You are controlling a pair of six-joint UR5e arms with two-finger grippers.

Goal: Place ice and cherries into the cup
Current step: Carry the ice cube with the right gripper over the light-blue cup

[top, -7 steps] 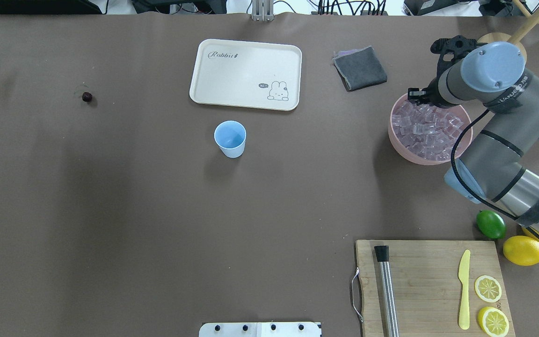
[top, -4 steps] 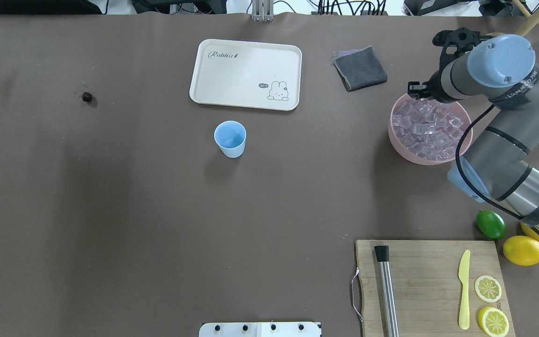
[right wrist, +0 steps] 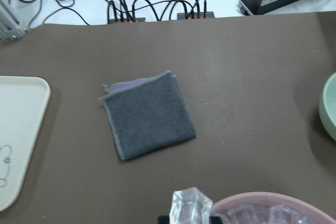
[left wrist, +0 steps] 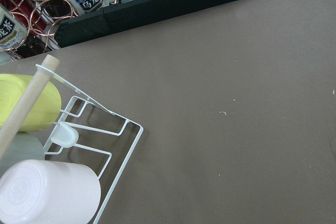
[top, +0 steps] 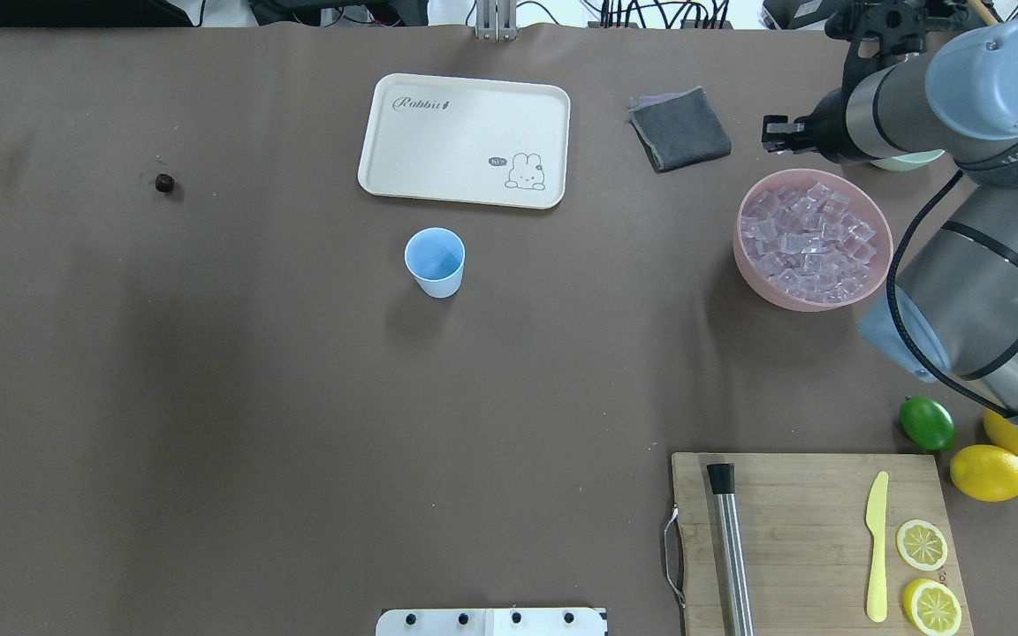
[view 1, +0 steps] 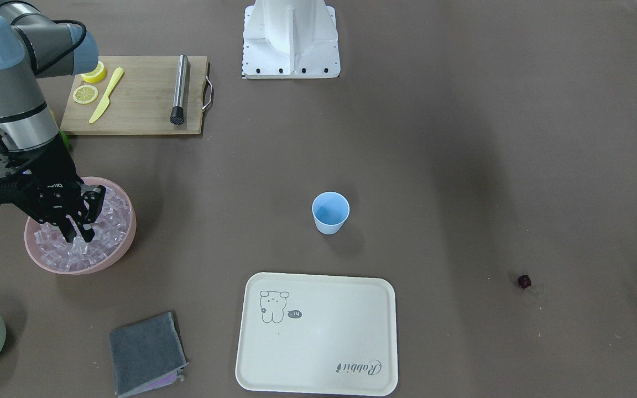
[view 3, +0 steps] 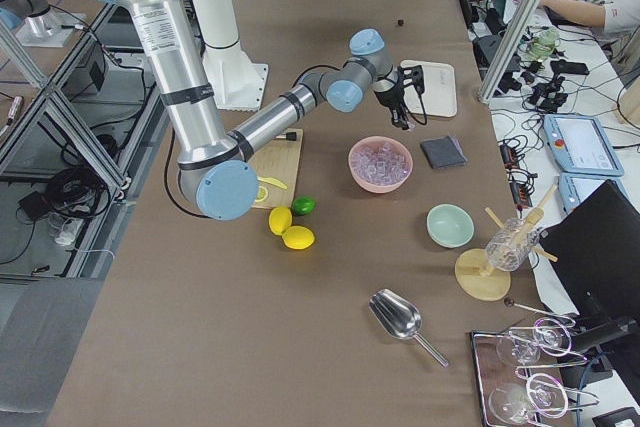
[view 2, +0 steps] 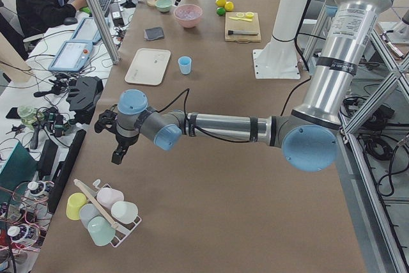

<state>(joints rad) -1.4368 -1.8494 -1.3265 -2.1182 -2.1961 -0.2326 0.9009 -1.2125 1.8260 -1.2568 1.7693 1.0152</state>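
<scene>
**Right claw clenched on one cube at the bowl**

Table [top: 297, 397]: brown.
Pink bowl [top: 765, 287]: far right, heaped with ice [top: 814, 238].
Right claw [view 1: 78, 238]: raised over the bowl's far edge, gripping an ice cube [right wrist: 190, 205].
Left claw [view 2: 119, 153]: empty; whether open or closed cannot be told.
Cup [top: 435, 262]: upright, centre.
Cherry [top: 164, 183]: far left.

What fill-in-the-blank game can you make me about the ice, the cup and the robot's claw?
1. The right gripper holds one cube of ___.
2. The bowl heaped with clear cubes is ___ in colour.
3. The blue cup is ___ inside.
4. Just ___ cherry lies on the table.

Missing words: ice; pink; empty; one
</scene>
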